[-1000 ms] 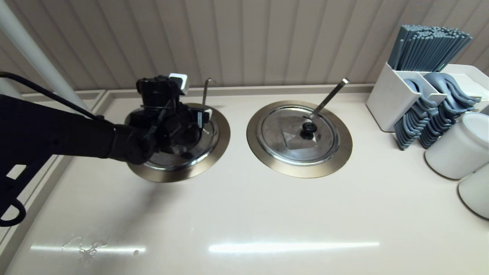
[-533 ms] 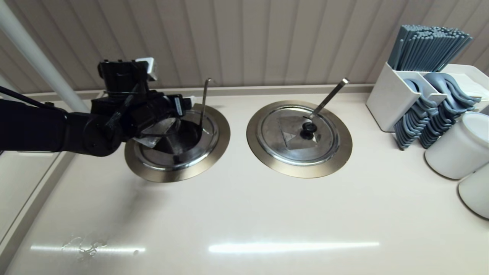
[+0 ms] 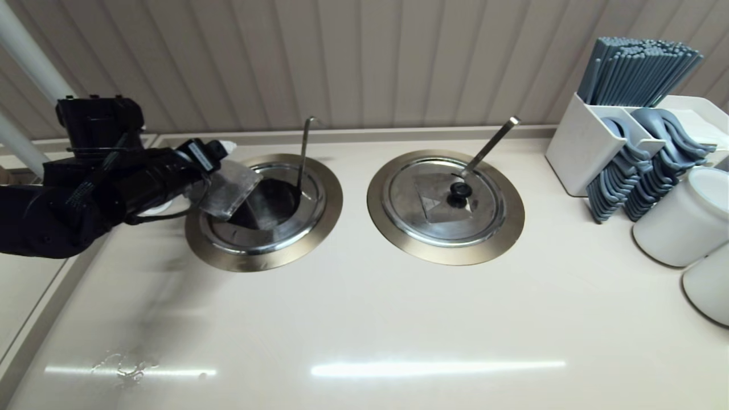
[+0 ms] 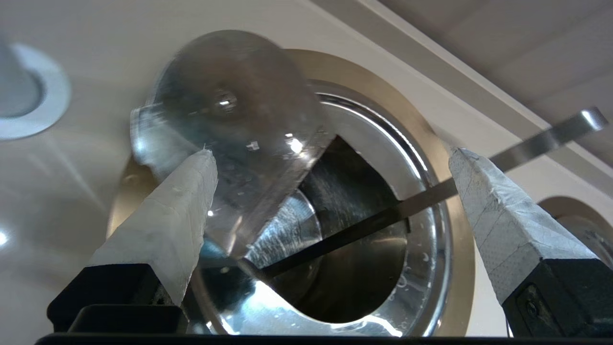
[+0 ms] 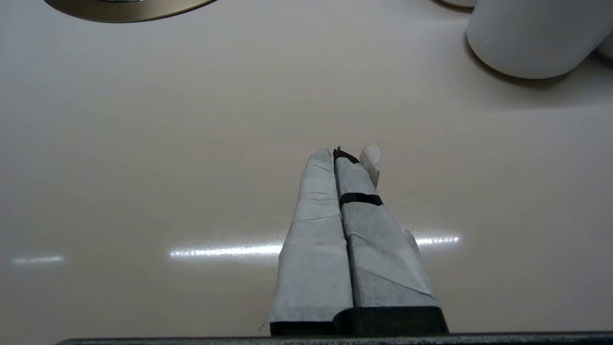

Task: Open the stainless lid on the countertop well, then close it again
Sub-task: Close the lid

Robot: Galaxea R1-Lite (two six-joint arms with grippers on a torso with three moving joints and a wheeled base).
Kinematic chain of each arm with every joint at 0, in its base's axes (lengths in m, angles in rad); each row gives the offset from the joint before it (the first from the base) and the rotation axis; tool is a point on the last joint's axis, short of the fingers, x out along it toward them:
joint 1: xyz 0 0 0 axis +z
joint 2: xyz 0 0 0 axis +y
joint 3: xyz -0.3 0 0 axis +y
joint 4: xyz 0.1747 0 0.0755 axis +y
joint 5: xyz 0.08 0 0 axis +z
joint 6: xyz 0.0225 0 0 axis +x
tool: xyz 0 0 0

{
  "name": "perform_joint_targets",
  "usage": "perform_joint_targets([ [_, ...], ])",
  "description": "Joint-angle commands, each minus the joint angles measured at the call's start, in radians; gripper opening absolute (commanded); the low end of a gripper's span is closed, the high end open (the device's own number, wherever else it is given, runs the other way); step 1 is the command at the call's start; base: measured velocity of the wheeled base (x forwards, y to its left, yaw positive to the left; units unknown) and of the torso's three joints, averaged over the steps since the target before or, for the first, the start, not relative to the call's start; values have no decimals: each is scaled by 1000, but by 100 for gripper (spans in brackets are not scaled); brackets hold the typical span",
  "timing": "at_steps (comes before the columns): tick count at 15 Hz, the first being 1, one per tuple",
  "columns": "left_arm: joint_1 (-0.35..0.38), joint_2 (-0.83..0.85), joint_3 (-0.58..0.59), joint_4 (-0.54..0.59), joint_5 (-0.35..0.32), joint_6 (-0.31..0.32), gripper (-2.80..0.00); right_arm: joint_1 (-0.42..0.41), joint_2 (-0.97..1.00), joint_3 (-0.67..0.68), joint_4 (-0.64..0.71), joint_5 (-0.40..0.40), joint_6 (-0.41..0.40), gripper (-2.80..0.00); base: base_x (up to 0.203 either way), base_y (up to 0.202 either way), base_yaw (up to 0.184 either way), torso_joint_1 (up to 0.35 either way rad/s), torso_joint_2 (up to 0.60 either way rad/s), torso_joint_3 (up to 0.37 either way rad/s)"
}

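My left gripper [image 4: 333,153] hangs at the left edge of the countertop well [image 3: 324,222], jaws wide apart and clamped on nothing. The stainless lid [image 3: 228,191] stands tilted over the well's left half. It is blurred, but that is my wrist camera moving; the lid is resting open on its hinge. The right half of the well gapes dark, so I count the opening as done and the closing as the step in hand.

To close the lid well, I would bring the jaws onto its raised edge or knob from the well's left side and lower it slowly rather than let it drop.

The thin ladle handle [image 3: 303,151] leans out at the back of the well. The lid's edge has to come down around it, and my jaws must stay clear of it.

The second lidded well [image 3: 433,210], to the right of mine, stays untouched. My right gripper [image 5: 335,158], jaws together, is parked above the worktop [image 3: 364,319], well right of the well.
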Motion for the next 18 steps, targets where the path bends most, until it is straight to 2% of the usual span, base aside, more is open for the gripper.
perform_joint_targets([
  [1, 13, -36, 53, -4, 3, -52, 0, 0, 0, 0, 0, 0, 0, -280, 0, 0, 0, 0, 0, 0],
  [3, 34, -23, 100, -13, 0, -52, 0, 0, 0, 0, 0, -1, 0, -280, 0, 0, 0, 0, 0, 0],
  [5, 60, 7, 127, -80, -8, -48, 0, 0, 0, 0, 0, -1, 0, -280, 0, 0, 0, 0, 0, 0],
  [9, 133, 90, 161, -290, -135, -43, 0, 0, 0, 0, 0, 0, 0, -280, 0, 0, 0, 0, 0, 0],
  [18, 146, 151, 173, -311, -137, -10, 0, 0, 0, 0, 0, -1, 0, -280, 0, 0, 0, 0, 0, 0],
])
